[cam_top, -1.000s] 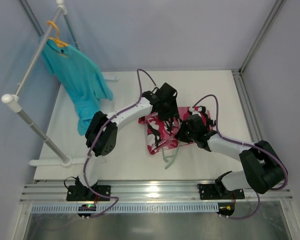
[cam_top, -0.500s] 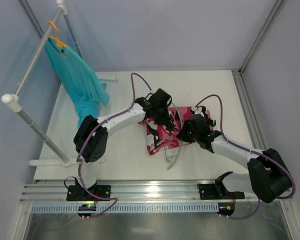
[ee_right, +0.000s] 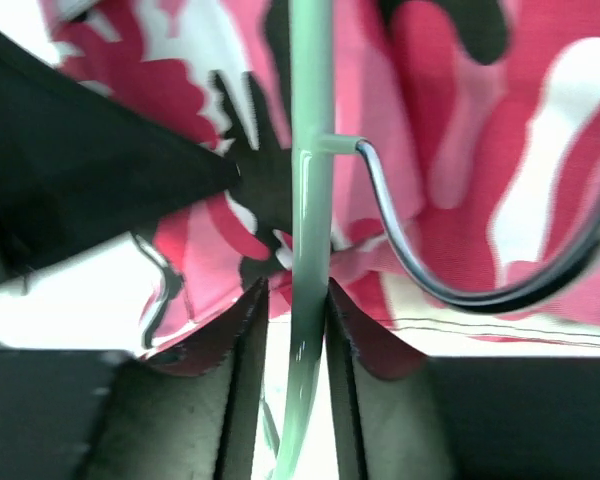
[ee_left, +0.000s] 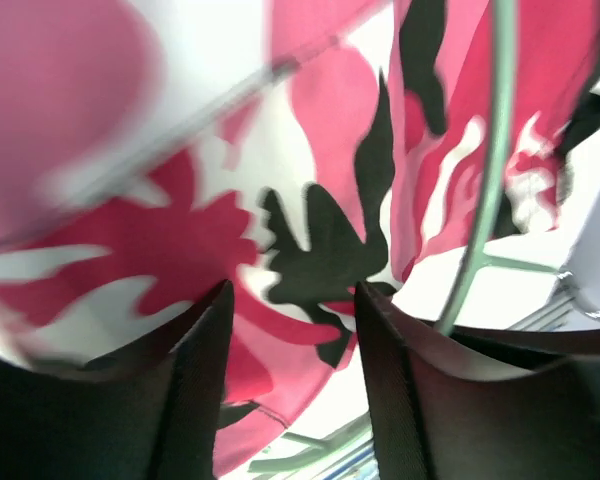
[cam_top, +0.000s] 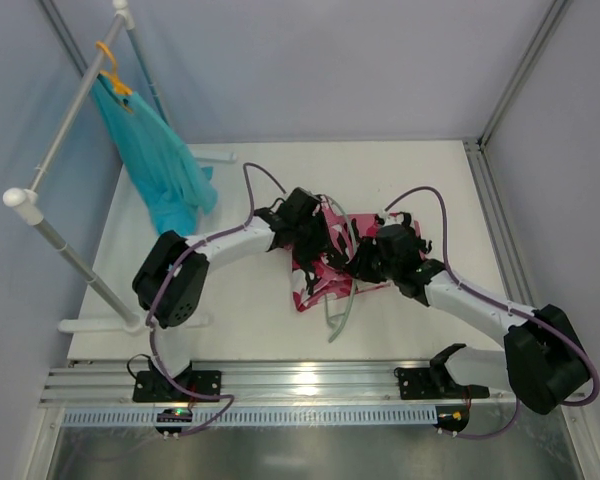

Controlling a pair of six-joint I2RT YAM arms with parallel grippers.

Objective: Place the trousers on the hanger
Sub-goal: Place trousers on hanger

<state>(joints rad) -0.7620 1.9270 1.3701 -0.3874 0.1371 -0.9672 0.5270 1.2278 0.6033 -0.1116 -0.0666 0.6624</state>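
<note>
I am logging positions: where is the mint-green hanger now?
The hanger lies centrally in the top view, partly under the trousers, one end poking out toward the arm bases; its rod passes between the right gripper's fingers.

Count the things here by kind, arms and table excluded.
Garments: 2 (trousers, teal garment)
Hangers: 2 (mint hanger, orange hanger)
Rack: 1
Total: 5

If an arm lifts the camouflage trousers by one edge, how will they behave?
Probably floppy: the trousers lie bunched in soft folds on the table, so the rest would likely drape and trail. They look like thin cloth, so probably light. They may drag the hanger, whose slim rod lies against the folds.
</note>
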